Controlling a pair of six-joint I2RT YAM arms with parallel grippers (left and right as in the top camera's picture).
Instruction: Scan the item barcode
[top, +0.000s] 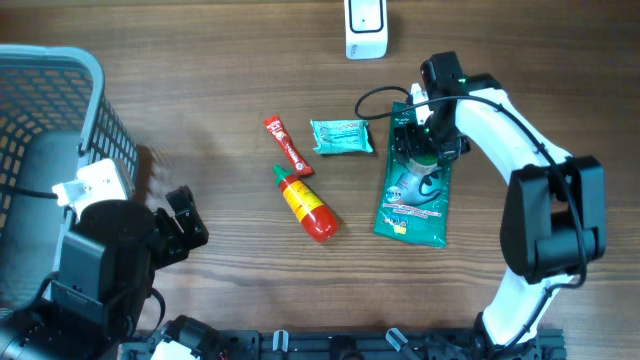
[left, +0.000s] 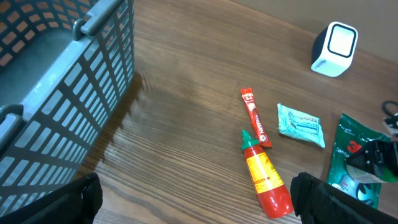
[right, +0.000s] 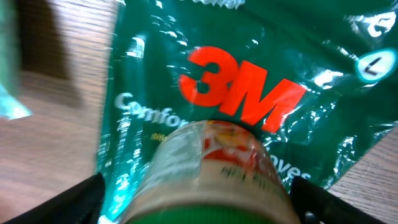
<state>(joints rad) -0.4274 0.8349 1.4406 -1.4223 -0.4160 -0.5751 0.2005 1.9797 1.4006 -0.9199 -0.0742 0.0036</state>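
A jar with a green lid and a pale printed label (right: 205, 168) lies on a green 3M packet (right: 155, 56), seen blurred and very close in the right wrist view. My right gripper (right: 198, 202) is open, its fingers (right: 84, 199) standing on either side of the jar, with a thin gap on the left. From overhead the right gripper (top: 425, 135) hovers over the top end of the green packet (top: 412, 210) and partly hides the jar. The white scanner (top: 366, 27) stands at the far edge. My left gripper (left: 199, 205) is open above bare wood, holding nothing.
A red and yellow sauce bottle (top: 306, 203), a thin red sachet (top: 288, 147) and a teal packet (top: 341, 136) lie mid-table. A grey mesh basket (top: 55, 110) fills the left side. A black cable (top: 385, 95) loops beside the right wrist.
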